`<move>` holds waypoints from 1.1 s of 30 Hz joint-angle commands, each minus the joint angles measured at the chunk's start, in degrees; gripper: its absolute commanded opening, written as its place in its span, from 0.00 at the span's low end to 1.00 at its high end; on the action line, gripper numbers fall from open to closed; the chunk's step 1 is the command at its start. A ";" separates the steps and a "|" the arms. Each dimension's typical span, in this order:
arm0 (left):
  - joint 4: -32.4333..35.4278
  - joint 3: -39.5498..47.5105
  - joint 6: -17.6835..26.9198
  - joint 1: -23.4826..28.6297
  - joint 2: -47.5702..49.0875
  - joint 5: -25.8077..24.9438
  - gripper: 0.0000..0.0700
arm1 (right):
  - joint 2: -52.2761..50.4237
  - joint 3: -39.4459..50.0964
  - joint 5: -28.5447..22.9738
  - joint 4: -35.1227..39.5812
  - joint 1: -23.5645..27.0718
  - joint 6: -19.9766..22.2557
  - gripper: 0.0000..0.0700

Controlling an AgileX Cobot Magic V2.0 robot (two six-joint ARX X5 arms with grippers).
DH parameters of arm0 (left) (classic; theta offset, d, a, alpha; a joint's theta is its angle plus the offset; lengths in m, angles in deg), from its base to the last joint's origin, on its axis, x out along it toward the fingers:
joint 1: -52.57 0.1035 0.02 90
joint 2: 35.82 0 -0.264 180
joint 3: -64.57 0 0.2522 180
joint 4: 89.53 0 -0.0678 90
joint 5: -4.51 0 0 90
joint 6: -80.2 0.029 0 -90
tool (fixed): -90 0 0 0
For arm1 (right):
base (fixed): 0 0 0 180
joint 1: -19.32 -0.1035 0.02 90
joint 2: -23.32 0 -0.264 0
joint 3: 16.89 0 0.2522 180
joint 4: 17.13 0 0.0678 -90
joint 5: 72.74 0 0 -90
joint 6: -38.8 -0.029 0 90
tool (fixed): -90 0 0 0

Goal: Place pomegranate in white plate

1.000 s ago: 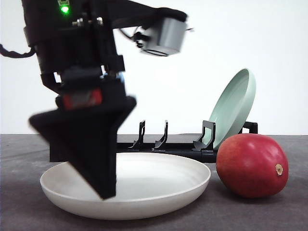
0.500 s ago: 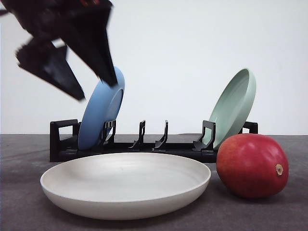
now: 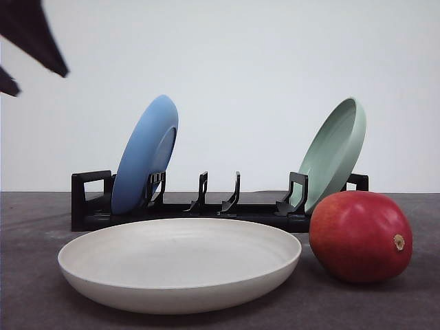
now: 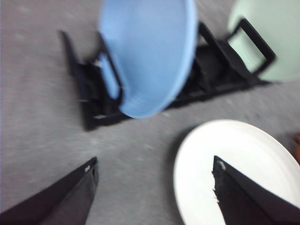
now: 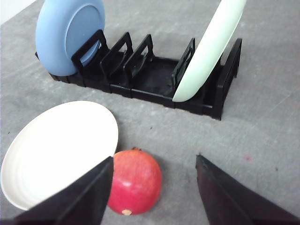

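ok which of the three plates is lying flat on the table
The white plate, beside the pomegranate. The blue plate and pale green plate stand on edge in the black rack.

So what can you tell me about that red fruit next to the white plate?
The pomegranate is rounded, smooth and glossy red, with a small tan nub at one end. It lies on its side on the grey table, whole and unheld, right beside the white plate, their edges very close or just touching. The black rack stands behind it. The right claw hangs open above it.
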 commanded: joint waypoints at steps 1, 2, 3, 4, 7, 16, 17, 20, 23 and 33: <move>0.72 0.99 0.53 1.26 0.93 0.31 0.67 | 0.43 -1.08 0.13 -0.32 -0.24 -2.42 0.56; 0.65 1.57 0.80 2.15 1.72 0.41 0.67 | 0.82 -1.16 0.12 -1.24 -0.24 -3.75 0.59; 0.56 2.02 1.32 2.95 2.39 0.45 0.67 | 1.44 -1.29 0.27 -2.41 -0.26 -5.07 0.62; 0.44 2.37 2.06 3.67 2.95 0.45 0.67 | 2.23 -1.44 0.55 -3.78 -0.29 -6.36 0.64; 0.51 2.48 3.41 4.91 3.40 0.48 0.67 | 5.70 -1.73 2.16 -7.21 -1.04 -8.23 0.67; 0.60 2.48 3.36 5.08 3.40 0.48 0.67 | 19.68 -4.43 -1.22 -8.58 -8.08 -9.56 0.67; 0.60 2.49 3.36 5.08 3.40 0.48 0.67 | 21.40 -5.10 -2.32 -8.21 -9.15 -9.50 0.67; 0.60 2.48 3.36 5.08 3.40 0.48 0.67 | 26.15 -6.81 -4.96 -6.31 -12.11 -8.94 0.68; 0.60 2.48 3.36 5.08 3.40 0.48 0.67 | 31.15 -8.13 -5.94 -3.12 -14.80 -7.22 0.69; 0.39 2.49 3.36 5.08 3.40 0.48 0.67 | 45.45 -8.63 -9.87 6.88 -18.27 -6.68 0.89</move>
